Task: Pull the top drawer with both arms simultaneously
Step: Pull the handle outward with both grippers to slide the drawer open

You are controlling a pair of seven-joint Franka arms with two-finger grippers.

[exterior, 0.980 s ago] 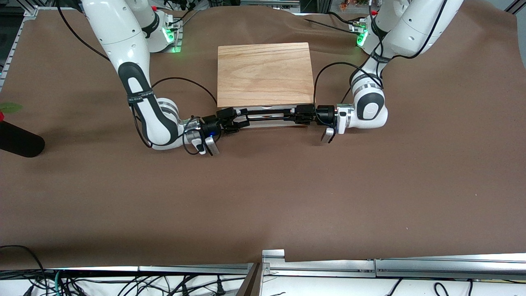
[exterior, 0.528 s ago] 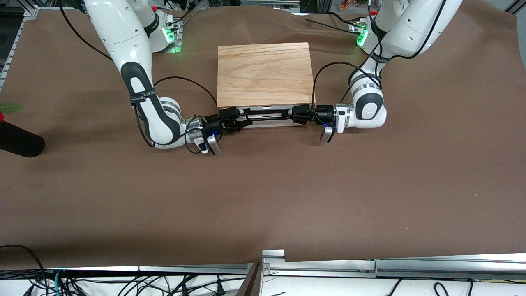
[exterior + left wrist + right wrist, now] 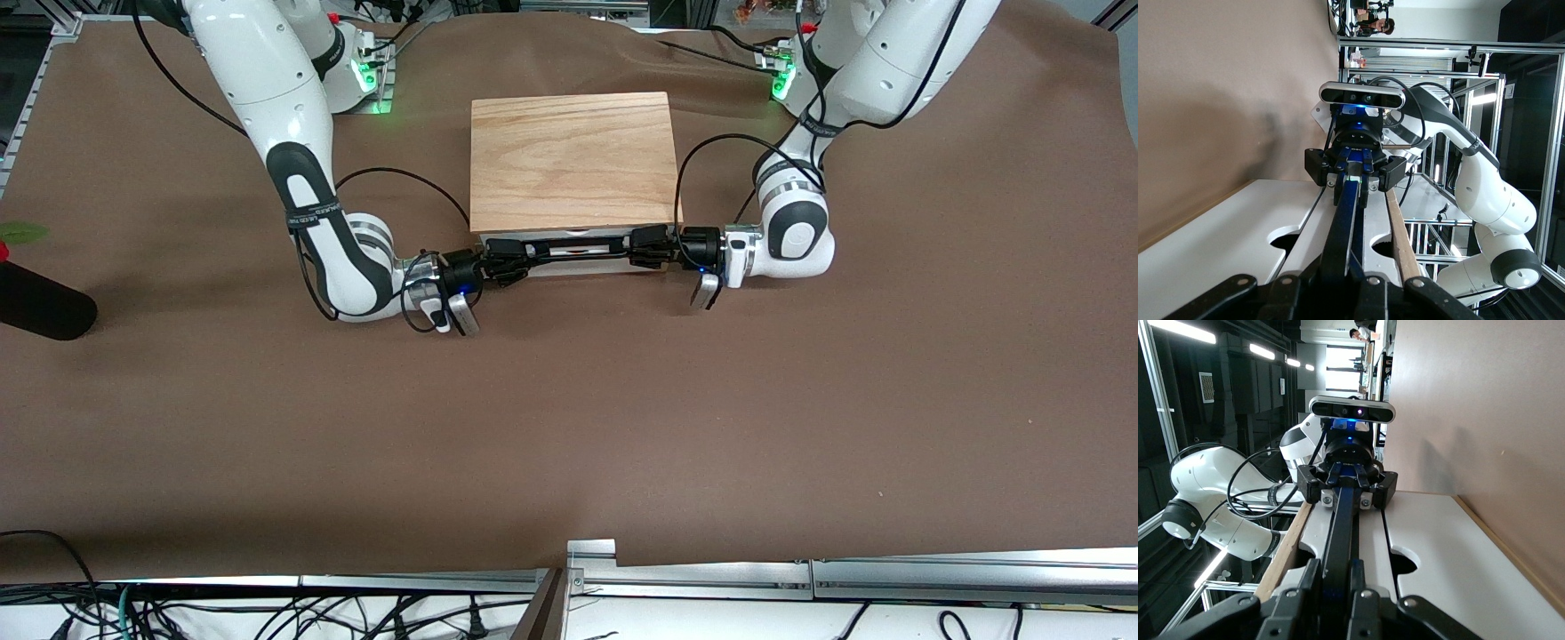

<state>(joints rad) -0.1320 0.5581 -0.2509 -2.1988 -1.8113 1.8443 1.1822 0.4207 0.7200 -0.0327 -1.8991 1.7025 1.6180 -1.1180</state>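
Now the left end effector [image 3: 633, 247] and right end effector [image 3: 524, 252] both pinch the top drawer's [image 3: 578, 263] handle [image 3: 578, 245].

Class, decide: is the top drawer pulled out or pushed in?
Pushed in. The top drawer's white front sits just under the cabinet top's edge, with no inside visible.

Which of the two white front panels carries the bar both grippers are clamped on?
The top drawer, directly under the cabinet top; left gripper and right gripper pinch its handle's ends.
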